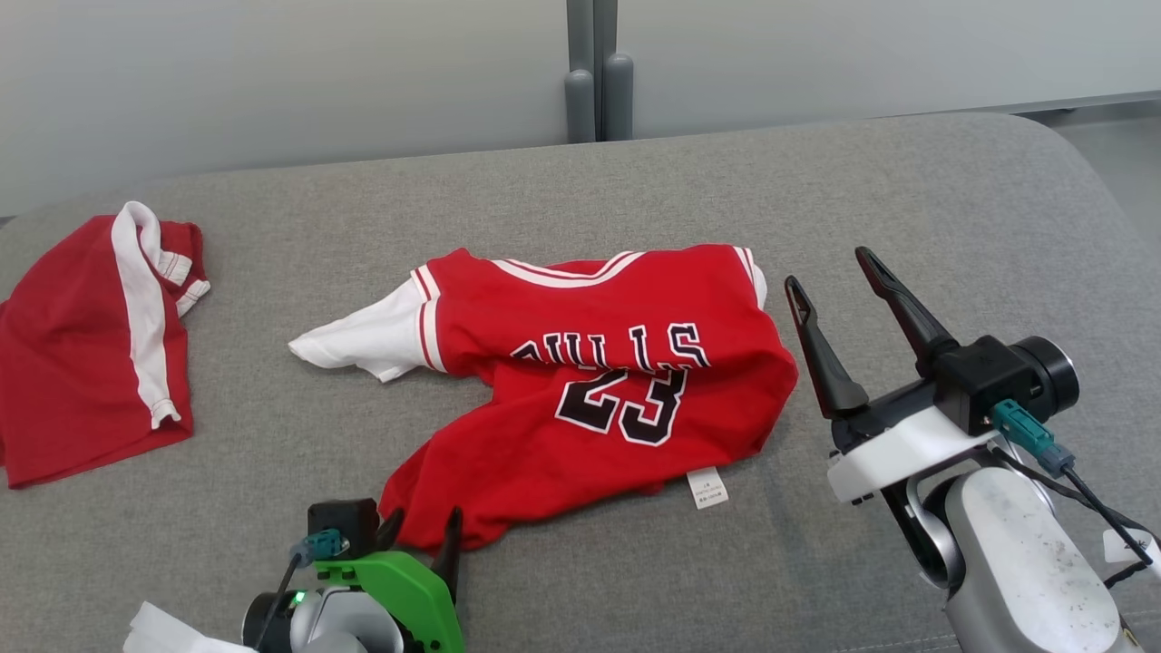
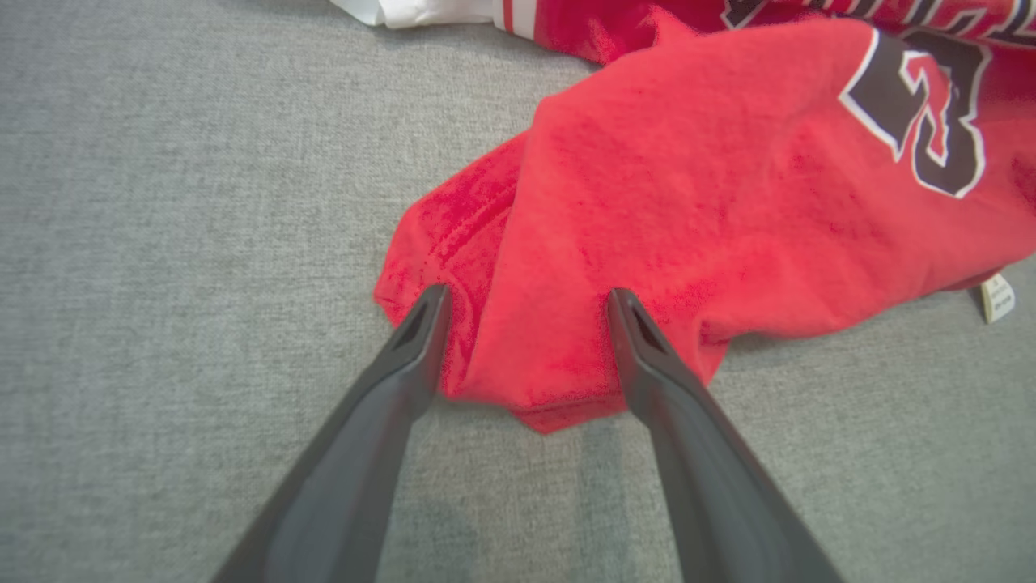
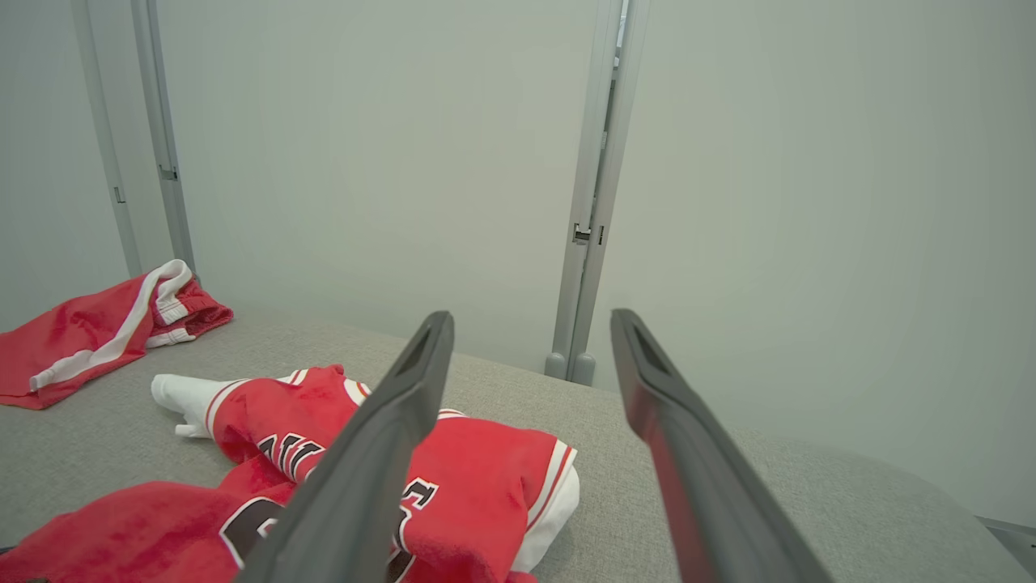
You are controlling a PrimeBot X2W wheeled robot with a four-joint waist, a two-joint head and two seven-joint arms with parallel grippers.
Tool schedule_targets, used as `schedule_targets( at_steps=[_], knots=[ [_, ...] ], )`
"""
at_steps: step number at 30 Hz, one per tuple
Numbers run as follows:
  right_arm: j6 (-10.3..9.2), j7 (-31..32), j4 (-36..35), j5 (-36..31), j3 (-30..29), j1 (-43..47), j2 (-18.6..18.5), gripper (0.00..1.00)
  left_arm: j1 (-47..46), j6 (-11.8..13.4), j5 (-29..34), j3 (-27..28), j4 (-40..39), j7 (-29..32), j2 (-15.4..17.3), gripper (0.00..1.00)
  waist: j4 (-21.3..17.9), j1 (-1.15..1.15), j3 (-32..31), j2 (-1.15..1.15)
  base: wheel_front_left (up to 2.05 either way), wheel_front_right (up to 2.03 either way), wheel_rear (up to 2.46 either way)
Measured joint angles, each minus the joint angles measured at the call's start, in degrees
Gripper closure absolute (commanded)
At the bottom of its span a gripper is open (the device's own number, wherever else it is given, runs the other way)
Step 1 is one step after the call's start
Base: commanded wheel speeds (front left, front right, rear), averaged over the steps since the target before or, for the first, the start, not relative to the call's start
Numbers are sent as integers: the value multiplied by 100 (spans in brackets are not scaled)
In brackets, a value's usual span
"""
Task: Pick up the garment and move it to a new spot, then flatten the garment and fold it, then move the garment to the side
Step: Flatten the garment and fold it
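Left hand [image 2: 528,296] spread, perhaps touching jersey [image 2: 728,186] hem.

Left wrist [image 1: 399,580] green-shelled with a teal plug [image 1: 322,546]; right wrist [image 1: 907,449] white, black-capped — long dark fingers [image 1: 821,349].

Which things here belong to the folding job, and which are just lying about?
Job: red Bulls jersey; left gripper, open astride its lower corner; right gripper, open beside it.
Lying about: red shorts with white stripe, on the grey padded surface.

Bare grey surface [image 1: 580,190] around jersey [image 1: 599,381]; shorts [image 1: 82,363] lie left.
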Motion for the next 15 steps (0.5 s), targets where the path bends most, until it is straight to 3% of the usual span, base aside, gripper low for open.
schedule_targets(
  at_steps=[2, 3, 4, 9, 15],
  knots=[
    [1, 0, 3, 0, 12, 0, 1, 0, 36, -31, 0, -40, -49, 62, 1, 37, 6, 0, -18, 0, 0, 0, 0],
    [2, 0, 10, 0, 23, 0, 0, 0, 55, -46, 0, -53, -74, 87, 1, 63, 10, 0, -27, 0, 0, 0, 0],
    [7, 0, 23, 0, 47, 0, 0, 0, 71, -46, 1, -76, -87, 91, 3, 100, 15, 0, -36, 0, 0, 0, 0],
    [78, 0, 120, 0, 176, -5, -11, 0, 81, -75, 75, -192, -189, 79, 31, 100, 62, 0, -68, 0, 0, 0, 0],
    [83, 0, 156, -20, 168, -141, -77, 0, -39, -66, 454, 47, -526, -394, 199, 100, 230, 0, -68, 0, 0, 0, 0]
  ],
)
